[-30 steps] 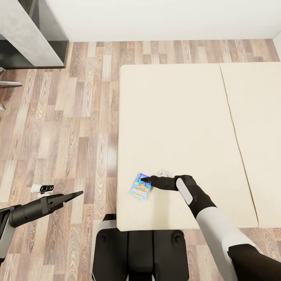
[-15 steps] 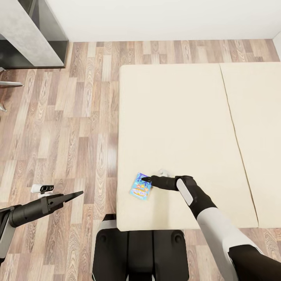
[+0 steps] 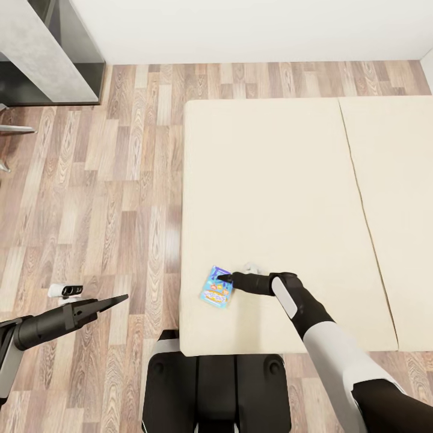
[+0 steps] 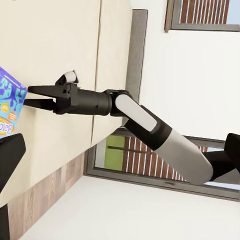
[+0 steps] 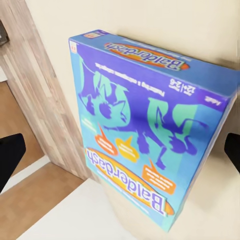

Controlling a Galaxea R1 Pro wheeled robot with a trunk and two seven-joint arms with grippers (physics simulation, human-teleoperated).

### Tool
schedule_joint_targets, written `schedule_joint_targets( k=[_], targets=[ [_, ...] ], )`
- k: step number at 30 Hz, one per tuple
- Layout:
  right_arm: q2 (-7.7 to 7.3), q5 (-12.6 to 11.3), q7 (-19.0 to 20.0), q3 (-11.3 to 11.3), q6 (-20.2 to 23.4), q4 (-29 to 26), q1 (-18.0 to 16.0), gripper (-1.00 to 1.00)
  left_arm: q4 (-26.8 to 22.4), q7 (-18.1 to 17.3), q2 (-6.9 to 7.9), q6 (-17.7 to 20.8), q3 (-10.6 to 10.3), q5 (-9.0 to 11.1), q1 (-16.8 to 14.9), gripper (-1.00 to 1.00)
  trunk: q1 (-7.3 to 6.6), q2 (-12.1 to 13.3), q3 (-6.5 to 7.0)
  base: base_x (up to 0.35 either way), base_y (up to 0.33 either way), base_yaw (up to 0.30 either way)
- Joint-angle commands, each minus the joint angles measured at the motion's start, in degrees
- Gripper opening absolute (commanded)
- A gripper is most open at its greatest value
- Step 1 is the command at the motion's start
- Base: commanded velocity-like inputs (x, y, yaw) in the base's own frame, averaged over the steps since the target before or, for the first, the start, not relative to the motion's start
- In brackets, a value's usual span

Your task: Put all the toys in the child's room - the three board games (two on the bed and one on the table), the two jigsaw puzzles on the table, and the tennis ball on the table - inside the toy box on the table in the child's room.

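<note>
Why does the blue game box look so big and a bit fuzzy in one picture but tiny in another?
In the right wrist view the camera sits very close, so the blue game box looms large, slanted, with slightly soft edges. In the head view the same box lies far below on the bed, small and sharp, under even light with only faint shadows.

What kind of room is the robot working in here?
Probably a bedroom, perhaps a child's: a large cream bed without bedding stands on a wood-plank floor, a blue Balderdash board game lies near the bed's edge, and a grey cabinet stands by the white wall.
</note>
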Motion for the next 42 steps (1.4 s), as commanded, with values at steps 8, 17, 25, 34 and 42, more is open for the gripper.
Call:
schedule_joint_targets(
  k=[8, 17, 25, 34, 42],
  targets=[
    [-0.03, -0.1, 0.1, -0.1, 0.2, -0.2, -0.1, 1.00, 0.0, -0.2, 0.05, 0.6, 0.0, 0.0, 0.0, 1.00, 0.03, -0.1, -0.28, 0.000, 0.000, 0.000],
    [0.03, -0.1, 0.1, -0.1, 0.2, -0.2, -0.1, 1.00, 0.0, -0.2, 0.05, 0.6, 0.0, 0.0, 0.0, 1.00, 0.03, -0.1, -1.06, 0.000, 0.000, 0.000],
    [0.10, -0.1, 0.1, 0.0, 0.2, -0.2, -0.1, 1.00, 0.0, -0.2, 0.05, 0.6, 0.0, 0.1, 0.0, 1.00, 0.03, -0.1, -1.27, 0.000, 0.000, 0.000],
    [0.12, -0.1, 0.1, 0.0, 0.2, -0.3, -0.1, 1.00, 0.0, -0.2, 0.05, 0.6, 0.0, 0.0, 0.0, 1.00, 0.03, -0.1, -1.28, 0.000, 0.004, 0.000],
    [0.12, -0.1, 0.1, 0.0, 0.2, -0.3, -0.1, 1.00, 0.0, -0.2, 0.05, 0.6, 0.1, 0.1, 0.0, 1.00, 0.03, -0.1, -1.28, 0.000, 0.046, 0.000]
  ],
)
